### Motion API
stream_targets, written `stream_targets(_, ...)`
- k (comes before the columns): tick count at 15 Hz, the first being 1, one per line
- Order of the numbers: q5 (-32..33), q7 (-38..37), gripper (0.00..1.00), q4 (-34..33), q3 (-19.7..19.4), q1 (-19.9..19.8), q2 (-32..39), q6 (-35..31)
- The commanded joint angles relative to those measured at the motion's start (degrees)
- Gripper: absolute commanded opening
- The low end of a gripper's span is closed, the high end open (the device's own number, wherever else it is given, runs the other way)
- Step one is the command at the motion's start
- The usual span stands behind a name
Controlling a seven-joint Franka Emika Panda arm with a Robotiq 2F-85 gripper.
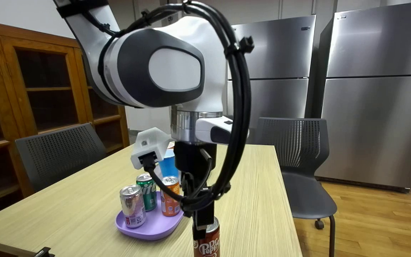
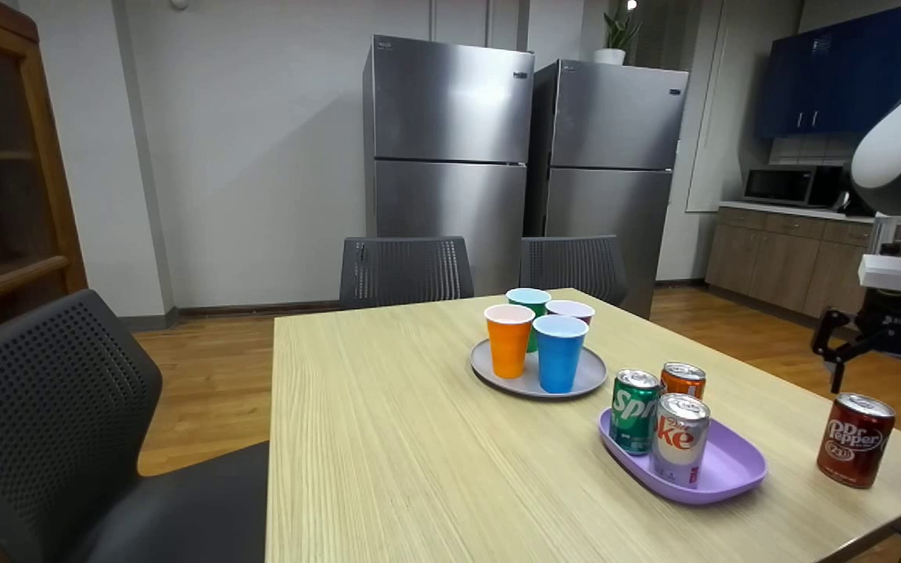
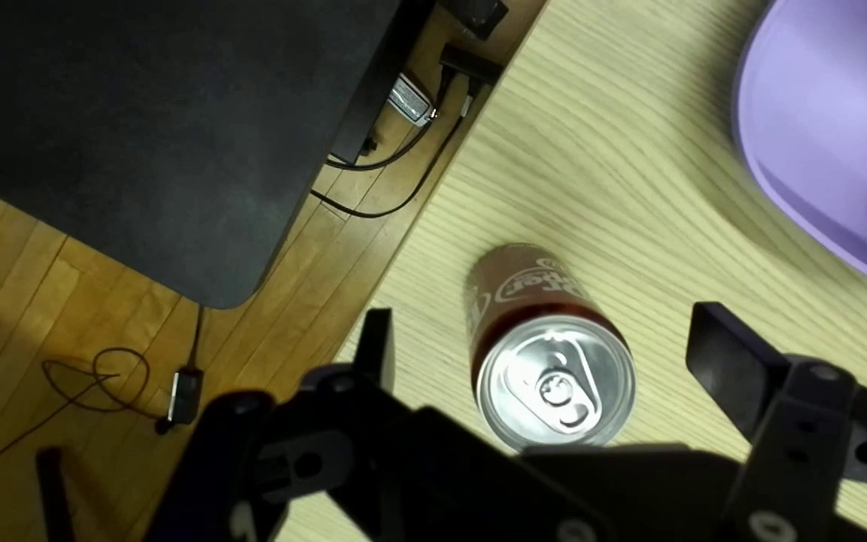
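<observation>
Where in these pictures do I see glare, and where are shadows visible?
Wrist view: bright glints on the Dr Pepper lid, a soft shadow on the table beside the tray; both exterior views: pale sheen on the fridges; in an exterior view: a soft diagonal shadow on the wall beside them.

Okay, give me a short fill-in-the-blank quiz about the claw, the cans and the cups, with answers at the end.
The can standing off the purple tray, directly on the table, is labeled ____.
That tray holds ____ other cans.
The claw near the lone can is not shut but ____.
On the gray plate, the cup nearest the Sprite can is colored ____.
Missing words: Dr Pepper; three; open; blue.
</observation>
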State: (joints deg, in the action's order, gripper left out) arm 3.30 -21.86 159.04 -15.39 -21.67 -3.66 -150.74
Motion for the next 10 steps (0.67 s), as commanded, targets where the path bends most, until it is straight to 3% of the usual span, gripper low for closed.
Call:
stream_targets(1,2.4,-2.7,1.0,-0.1,-1.0,0.1,2.1,-2.7)
stream_targets(10,1.9,-4.9,1.0,-0.1,-1.6,2.5,6.1,-8.9)
